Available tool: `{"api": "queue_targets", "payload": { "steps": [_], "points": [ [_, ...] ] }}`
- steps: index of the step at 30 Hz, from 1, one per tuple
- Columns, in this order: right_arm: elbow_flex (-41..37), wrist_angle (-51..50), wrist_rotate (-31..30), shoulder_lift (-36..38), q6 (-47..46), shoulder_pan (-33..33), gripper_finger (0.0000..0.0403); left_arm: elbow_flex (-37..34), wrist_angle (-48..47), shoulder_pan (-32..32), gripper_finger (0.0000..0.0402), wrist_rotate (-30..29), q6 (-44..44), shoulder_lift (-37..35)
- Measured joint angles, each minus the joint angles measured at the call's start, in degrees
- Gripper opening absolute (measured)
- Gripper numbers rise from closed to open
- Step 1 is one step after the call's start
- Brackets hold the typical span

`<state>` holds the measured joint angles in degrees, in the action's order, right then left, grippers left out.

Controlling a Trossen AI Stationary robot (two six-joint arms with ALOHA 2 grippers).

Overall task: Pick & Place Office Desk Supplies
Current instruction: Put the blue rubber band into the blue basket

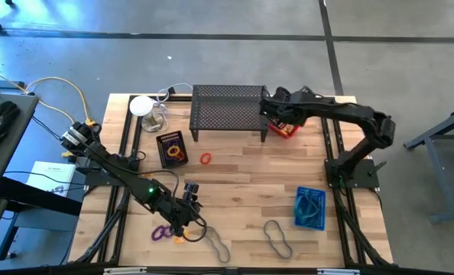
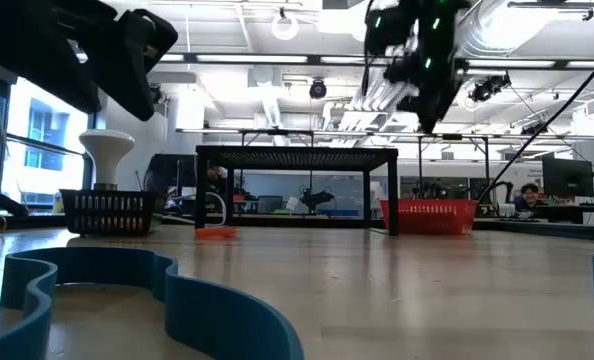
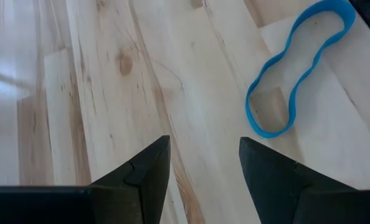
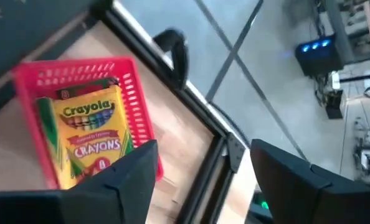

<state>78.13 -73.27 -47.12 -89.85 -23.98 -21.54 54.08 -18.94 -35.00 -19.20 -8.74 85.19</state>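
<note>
the crayon box (image 4: 88,144) lies in the red tray (image 4: 140,112) at the far right beside the stand (image 1: 228,111); it looks light and stiff, best pinched across its narrow sides. right claw (image 4: 203,177) open above it, empty; left claw (image 3: 203,165) open near the blue loop (image 3: 297,68)
</note>
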Motion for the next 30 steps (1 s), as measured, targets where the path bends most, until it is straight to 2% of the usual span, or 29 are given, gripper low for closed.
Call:
{"api": "queue_targets", "payload": {
  "steps": [4,7,15,18,23,27,30],
  "points": [
    [3.3,-4.9,0.8,5.4,-5.7,5.8,0.0246,0.0,1.7,0.0,0.0183,0.0,1.1,0.0],
    [4.0,-4.9,3.6,9.9,-9.8,11.6,0.0246,0.0,2.4,0.0,0.0183,0.0,1.2,0.0],
    [3.6,-2.3,19.8,16.2,-22.1,30.2,0.0246,0.0,2.8,0.0,0.0183,0.0,-1.5,0.0],
    [2.7,1.6,25.6,16.2,-26.3,36.6,0.0246,0.0,2.8,0.0,0.0183,0.0,-2.6,0.0],
    [-0.1,10.4,32.6,13.1,-27.1,46.7,0.0246,0.0,2.7,0.0,0.0183,0.0,-5.2,0.0],
    [-1.5,18.0,32.3,8.1,-26.9,52.8,0.0245,0.0,2.7,-0.5,0.0183,0.0,-6.2,0.0],
    [-1.5,21.6,29.4,2.8,-24.7,56.4,0.0236,0.0,2.9,-0.9,0.0183,0.0,-6.2,0.0]
  ]
}}
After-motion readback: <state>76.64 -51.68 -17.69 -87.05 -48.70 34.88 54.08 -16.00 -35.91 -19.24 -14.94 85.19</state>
